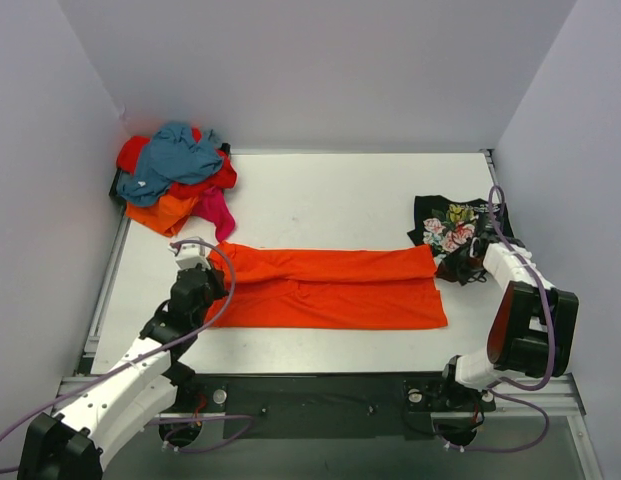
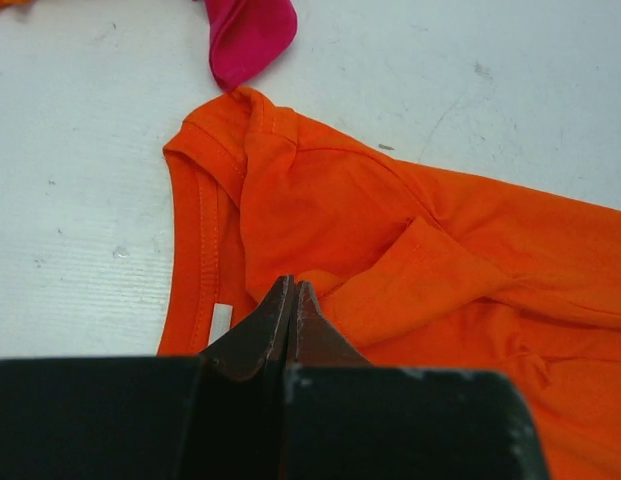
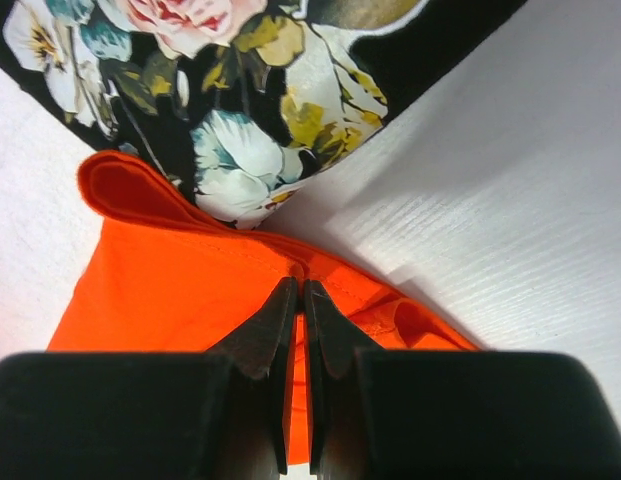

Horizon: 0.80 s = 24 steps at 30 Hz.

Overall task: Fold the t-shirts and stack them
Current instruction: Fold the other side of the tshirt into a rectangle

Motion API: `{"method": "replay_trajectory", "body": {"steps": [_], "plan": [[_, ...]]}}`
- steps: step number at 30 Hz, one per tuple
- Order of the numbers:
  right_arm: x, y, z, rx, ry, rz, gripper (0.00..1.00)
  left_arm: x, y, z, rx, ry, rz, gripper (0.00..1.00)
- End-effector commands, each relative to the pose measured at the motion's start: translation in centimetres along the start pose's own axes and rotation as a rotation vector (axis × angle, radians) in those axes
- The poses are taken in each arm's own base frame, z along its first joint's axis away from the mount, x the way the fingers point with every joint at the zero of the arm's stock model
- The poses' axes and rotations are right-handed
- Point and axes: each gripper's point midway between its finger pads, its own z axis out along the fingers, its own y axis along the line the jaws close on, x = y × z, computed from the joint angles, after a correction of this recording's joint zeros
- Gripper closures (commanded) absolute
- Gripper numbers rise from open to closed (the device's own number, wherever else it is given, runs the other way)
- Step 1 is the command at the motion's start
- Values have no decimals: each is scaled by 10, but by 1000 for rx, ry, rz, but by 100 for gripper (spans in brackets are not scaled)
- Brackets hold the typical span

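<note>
We count one white table (image 1: 320, 190) and one orange t-shirt (image 1: 330, 290) spread on it, its long axis running left to right and its collar end toward the left arm. Behind that shirt's left end lies one pile (image 1: 175, 180) of teal, red, orange and magenta t-shirts. One black floral t-shirt (image 1: 450, 225) touches its right end. Only the left wrist view shows the collar's white label (image 2: 222, 320). Of the two grippers, the left gripper (image 2: 293, 295) pinches the collar end and the right gripper (image 3: 298, 295) the hem corner, both clamped tight
</note>
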Motion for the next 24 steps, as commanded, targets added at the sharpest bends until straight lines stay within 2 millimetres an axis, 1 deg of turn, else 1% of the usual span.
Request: {"method": "replay_trajectory", "body": {"steps": [1,2,3,4,5,6,7,8,9,10,11,12,13,14,15,16,17,18,19,20,21,22,23,24], "plan": [[9,-14,5,32,15,-9,100,0,-7,-4,31,-7,-42,100],[11,-13,6,28,21,-11,100,4,-5,-4,25,1,-48,100],[14,-14,8,26,28,-15,99,3,-6,-4,26,0,-57,100],[15,-14,9,27,28,-17,96,10,-2,-6,13,28,-51,100],[17,-14,9,28,26,-23,83,7,-5,-6,15,28,-69,100],[15,-15,9,35,11,-32,73,11,-4,-8,12,53,-71,100],[14,-10,4,24,-8,-58,62,7,-9,-10,18,61,-96,100],[7,-6,-3,22,-51,-73,57,12,-10,-12,23,93,-98,96],[5,-5,-6,41,-85,-104,56,12,-11,-15,15,116,-119,80],[6,7,-16,21,-115,-161,50,12,-13,-17,23,129,-130,76],[-1,7,-21,58,-171,-188,49,13,-15,-21,29,144,-141,68],[4,19,-30,50,-190,-244,48,11,-18,-25,48,142,-156,64],[0,21,-34,71,-231,-264,48,14,-16,-29,48,152,-164,52],[11,37,-38,37,-232,-329,47,8,-19,-34,74,131,-178,50],[15,44,-39,30,-237,-352,47,10,-16,-38,67,139,-184,50],[28,61,-41,-2,-234,-412,48,2,-17,-42,77,107,-204,50],[34,71,-42,-22,-234,-446,49,-1,-12,-44,56,89,-222,48],[52,93,-42,-68,-219,-521,51,-5,-12,-45,55,72,-231,46],[62,108,-42,-109,-216,-547,52,-12,-11,-44,42,47,-245,48],[82,126,-40,-146,-191,-606,53,-14,-10,-41,25,51,-248,53],[95,144,-40,-210,-165,-634,54,-22,-12,-38,21,33,-265,53],[118,160,-37,-253,-115,-683,55,-24,-12,-29,-7,49,-269,55],[127,182,-43,-312,-102,-698,55,-30,-15,-25,0,51,-280,56],[148,192,-36,-327,-60,-747,56,-32,-10,-12,-40,77,-283,57]]}}
